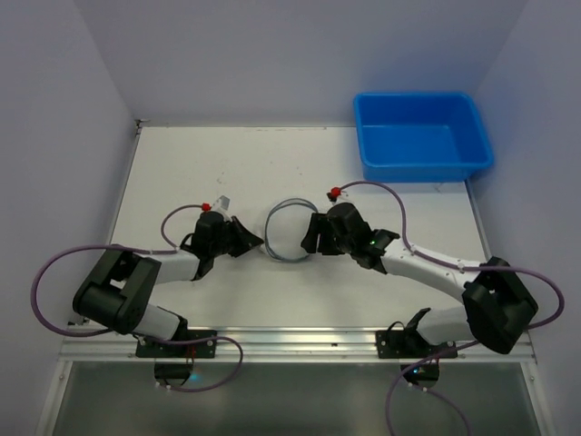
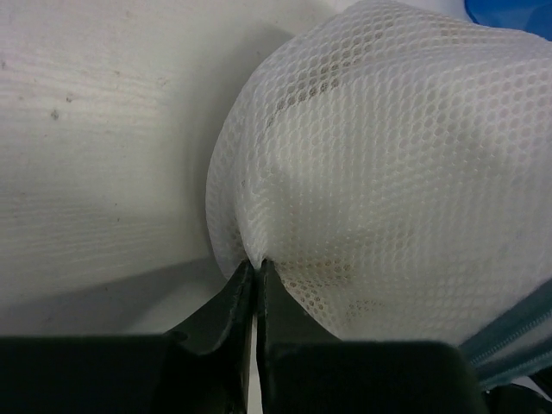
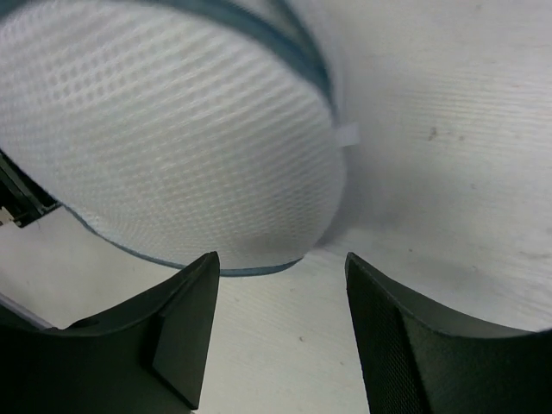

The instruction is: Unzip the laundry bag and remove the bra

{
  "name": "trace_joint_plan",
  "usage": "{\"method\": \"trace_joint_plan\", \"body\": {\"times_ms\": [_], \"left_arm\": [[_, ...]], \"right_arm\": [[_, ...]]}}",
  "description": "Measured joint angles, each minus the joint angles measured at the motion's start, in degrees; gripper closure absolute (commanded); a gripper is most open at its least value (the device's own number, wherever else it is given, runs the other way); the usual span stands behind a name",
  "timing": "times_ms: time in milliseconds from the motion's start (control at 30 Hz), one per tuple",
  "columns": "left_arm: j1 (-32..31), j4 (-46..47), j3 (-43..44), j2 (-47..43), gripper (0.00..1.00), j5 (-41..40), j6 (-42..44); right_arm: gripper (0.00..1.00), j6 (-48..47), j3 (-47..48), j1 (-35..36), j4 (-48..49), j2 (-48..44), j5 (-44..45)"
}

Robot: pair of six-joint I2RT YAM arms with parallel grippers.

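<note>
Top external view has the laundry bag (image 1: 289, 230) lying flat on the table (image 1: 182, 173), between the two arms. At the bag's left edge, the left gripper (image 2: 258, 269) has its fingers (image 2: 231, 304) pressed together, pinching a fold of the white mesh. At the bag's right edge, the right gripper (image 3: 280, 257) is spread wide, with the bag just ahead of its tips. A grey-blue zipper (image 3: 293, 43) runs round the bag's rim. The blue bin (image 1: 422, 136) stands well apart, beyond the bag to the right. The bra cannot be made out through the mesh.
</note>
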Motion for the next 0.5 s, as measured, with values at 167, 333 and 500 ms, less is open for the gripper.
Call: {"method": "trace_joint_plan", "body": {"times_ms": [167, 333, 500], "left_arm": [[-0.6, 0.9, -1.2, 0.8, 1.0, 0.0, -1.4], [-3.4, 0.3, -1.4, -0.1, 1.0, -1.7, -2.3], [-5.2, -2.8, -2.2, -5.5, 1.0, -5.9, -2.6]], "right_arm": [[0.36, 1.7, 0.0, -0.8, -7.9, -6.0, 7.3], [0.23, 0.1, 6.6, 3.9, -15.8, -8.1, 15.6], [0.13, -3.1, 20.2, 10.1, -17.7, -1.9, 22.0]]}}
